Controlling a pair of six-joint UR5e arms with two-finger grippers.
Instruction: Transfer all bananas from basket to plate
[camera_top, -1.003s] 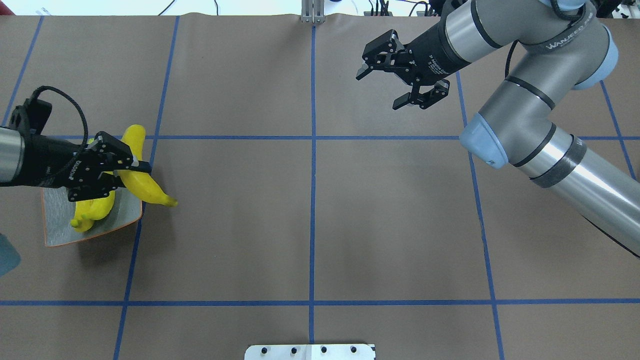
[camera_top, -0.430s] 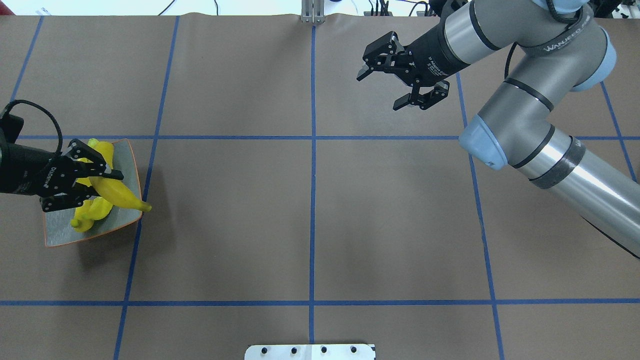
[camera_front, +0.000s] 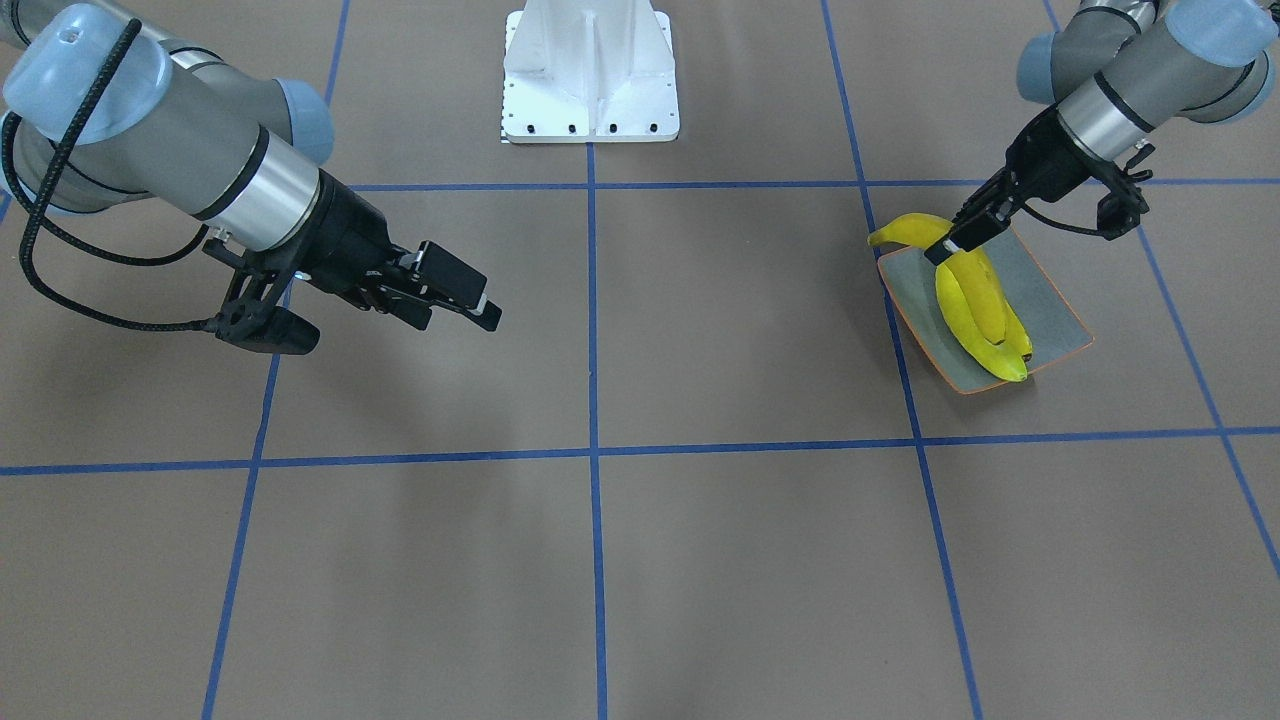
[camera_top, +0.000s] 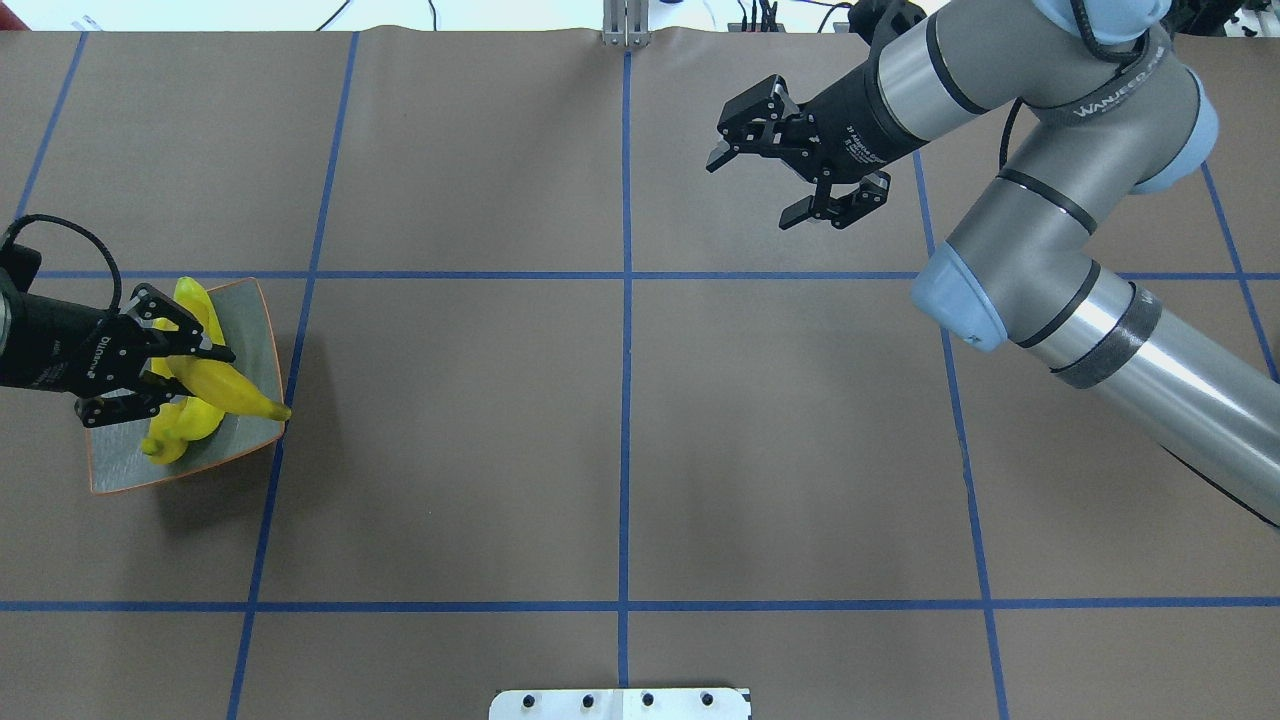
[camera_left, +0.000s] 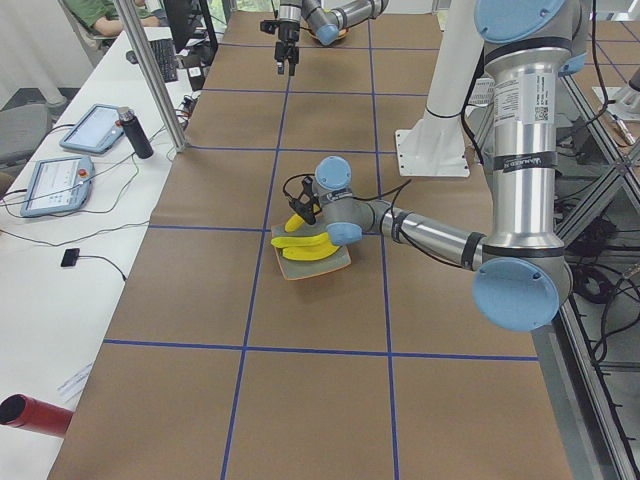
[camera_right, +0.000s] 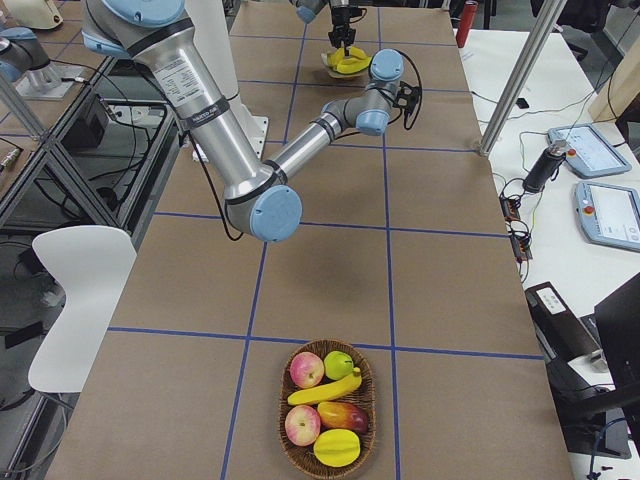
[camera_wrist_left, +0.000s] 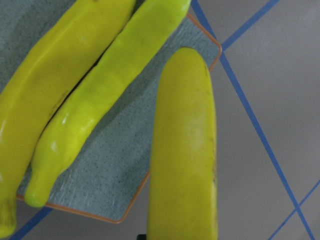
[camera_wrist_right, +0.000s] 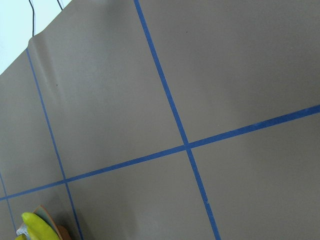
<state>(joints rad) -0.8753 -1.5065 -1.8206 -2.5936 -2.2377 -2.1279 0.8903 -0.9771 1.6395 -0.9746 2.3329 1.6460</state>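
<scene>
Brown table paper crossed by blue tape

Blue tape lines meet near the middle of the table. In the bottom left corner a yellow banana shows beside the orange-rimmed plate.

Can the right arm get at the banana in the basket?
Probably yes: right gripper is open and empty, the banana lies on top in the basket, with only bare table between.

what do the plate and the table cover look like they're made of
Plate: likely glazed ceramic, with a speckled grey-green face and an orange-brown rim. Table cover: probably brown kraft paper, matte and wavy at its far edge.
</scene>
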